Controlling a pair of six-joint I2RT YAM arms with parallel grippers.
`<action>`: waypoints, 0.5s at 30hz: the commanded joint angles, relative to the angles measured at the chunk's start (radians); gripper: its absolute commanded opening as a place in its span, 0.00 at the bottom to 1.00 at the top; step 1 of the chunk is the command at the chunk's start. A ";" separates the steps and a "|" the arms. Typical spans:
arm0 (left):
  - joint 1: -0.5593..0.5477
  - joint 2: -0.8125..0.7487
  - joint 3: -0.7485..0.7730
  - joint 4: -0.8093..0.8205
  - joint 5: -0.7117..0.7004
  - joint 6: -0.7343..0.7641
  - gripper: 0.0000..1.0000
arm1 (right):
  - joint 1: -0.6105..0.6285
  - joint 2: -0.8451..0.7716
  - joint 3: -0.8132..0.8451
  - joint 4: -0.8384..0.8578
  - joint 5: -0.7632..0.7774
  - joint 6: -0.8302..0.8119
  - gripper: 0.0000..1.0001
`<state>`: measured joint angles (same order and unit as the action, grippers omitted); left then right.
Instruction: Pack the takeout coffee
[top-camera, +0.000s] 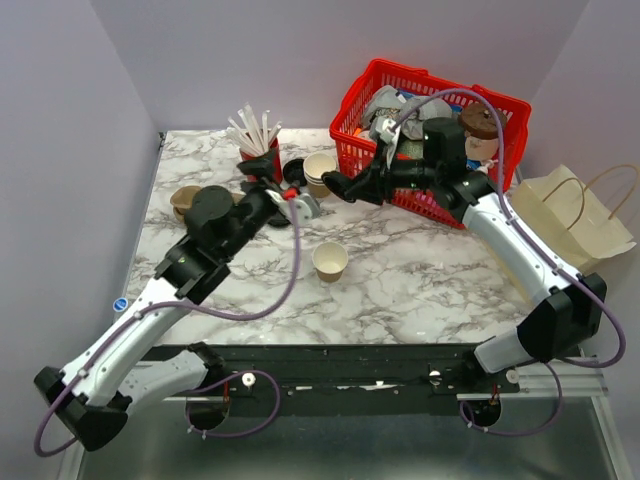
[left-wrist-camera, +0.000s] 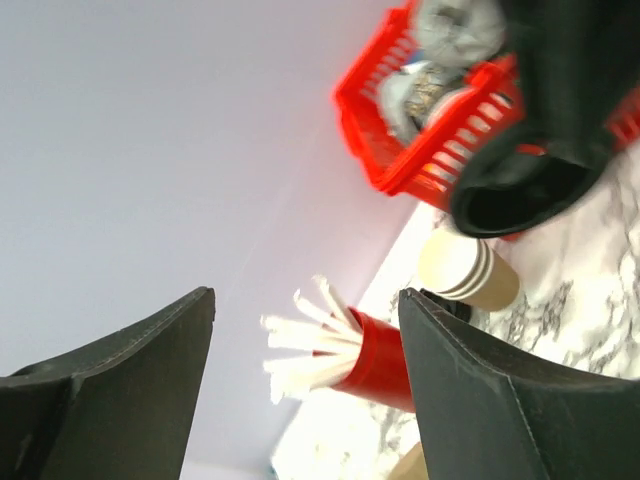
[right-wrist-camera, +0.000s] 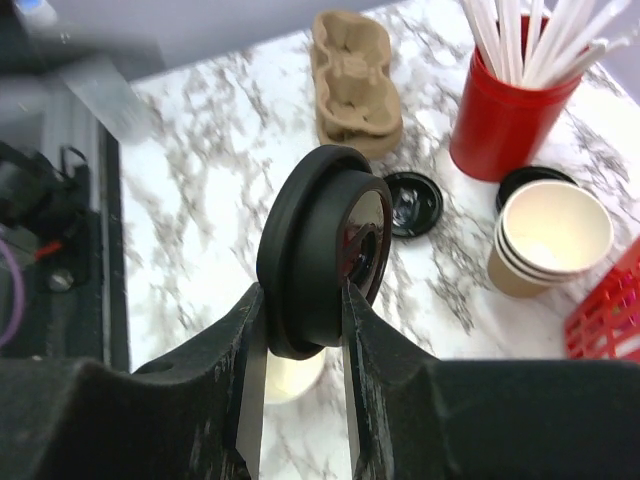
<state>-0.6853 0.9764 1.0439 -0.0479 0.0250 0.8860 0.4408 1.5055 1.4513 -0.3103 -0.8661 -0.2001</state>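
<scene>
**While the black lid (right-wrist-camera: 325, 230) hangs edgewise, the takeout cup (top-camera: 329, 260) waits**

Left of centre in the top view, the left gripper (top-camera: 300, 203) holds its jaws apart, empty — apparently making room. At centre the takeout cup stands upright, uncapped. Just above it the right gripper (right-wrist-camera: 298, 305) clamps the black lid, presumably for capping.

Our right gripper (right-wrist-camera: 300, 300) pinches a black lid (right-wrist-camera: 318, 250) on edge. Beyond it we see a red straw cup (right-wrist-camera: 505, 130) and stacked paper cups (right-wrist-camera: 548, 235).
</scene>
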 joint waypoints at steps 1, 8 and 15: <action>0.038 -0.106 0.038 -0.144 -0.140 -0.370 0.82 | 0.059 -0.115 -0.150 -0.001 0.165 -0.384 0.24; 0.216 -0.148 -0.031 -0.155 -0.025 -0.691 0.86 | 0.231 -0.284 -0.454 0.000 0.403 -0.869 0.25; 0.290 -0.137 -0.104 -0.119 0.188 -0.857 0.86 | 0.315 -0.248 -0.540 0.010 0.524 -1.055 0.23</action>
<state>-0.4015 0.8398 0.9775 -0.1501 0.0532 0.1883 0.7319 1.2247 0.9192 -0.3202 -0.4519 -1.0859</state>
